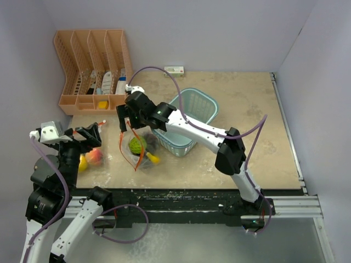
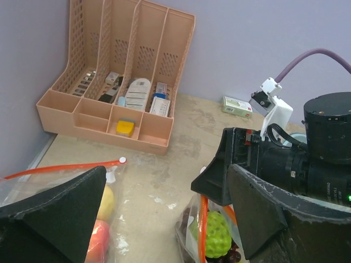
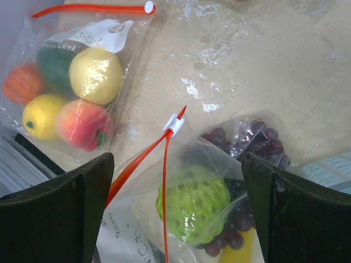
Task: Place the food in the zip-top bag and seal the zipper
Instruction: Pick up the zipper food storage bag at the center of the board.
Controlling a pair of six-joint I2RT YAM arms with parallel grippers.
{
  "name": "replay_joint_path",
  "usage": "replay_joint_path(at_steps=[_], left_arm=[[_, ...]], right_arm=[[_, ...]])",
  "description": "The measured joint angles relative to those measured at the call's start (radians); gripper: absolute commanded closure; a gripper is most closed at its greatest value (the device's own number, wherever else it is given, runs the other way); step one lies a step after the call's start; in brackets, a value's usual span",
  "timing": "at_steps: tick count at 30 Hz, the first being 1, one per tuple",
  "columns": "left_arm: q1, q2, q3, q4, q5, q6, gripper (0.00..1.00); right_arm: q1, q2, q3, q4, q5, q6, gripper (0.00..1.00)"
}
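The zip-top bag (image 3: pixel 247 129) is seen lying on the table (image 1: pixel 241 109) just to the left of the light blue basket (image 1: pixel 210 107), directly under the right gripper (image 1: pixel 129 121). Its zipper (image 3: pixel 165 181) is parted into two orange-red strands that meet at a white slider (image 3: pixel 175 123); their lower ends are cut off by the wrist picture's edge. Inside the bag, a green bumpy fruit (image 3: pixel 192 205), a dark grape bunch (image 3: pixel 249 145) and part of a yellow piece (image 3: pixel 241 252) are visible, the last mostly cropped.

The right gripper's fingers are held wide apart with nothing clamped between them. Whether the left strand touches a finger cannot be told.

A second bag (image 3: pixel 104 30) is found well to the left, its strip (image 3: pixel 88 8) drawn straight. Two yellow round fruits (image 3: pixel 96 75), a peach-like fruit (image 3: pixel 82 123), an orange piece (image 3: pixel 22 83) and a dark green item (image 3: pixel 55 60) are packed in it; the green item is blurred by the plastic.

The left gripper (image 2: pixel 164 175) is held above that bag, its fingers spread and empty. The bag is largely hidden by them from above.
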Motion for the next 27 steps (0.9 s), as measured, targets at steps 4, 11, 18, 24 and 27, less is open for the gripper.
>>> replay_joint_path(at_steps=[4, 11, 18, 24, 27], left_arm=[[-0.003, -0.007, -0.009, 0.001, 0.011, 0.000, 0.06], [-0.010, -0.018, -0.022, 0.001, 0.018, 0.002, 0.07], [-0.021, -0.023, -0.022, 0.001, 0.018, 0.011, 0.07], [-0.021, -0.023, -0.022, 0.001, 0.018, 0.018, 0.07], [-0.022, -0.023, -0.027, 0.002, 0.018, 0.023, 0.07]], right_arm=[[0.011, 0.001, 0.008, -0.019, 0.024, 0.003, 0.00], [0.021, 0.025, 0.084, -0.047, 0.048, 0.003, 0.11], [0.032, 0.027, 0.062, -0.061, 0.057, -0.002, 0.36], [0.055, 0.027, 0.014, -0.077, 0.083, -0.019, 0.84], [0.061, 0.021, -0.040, -0.070, 0.086, -0.027, 0.97]])
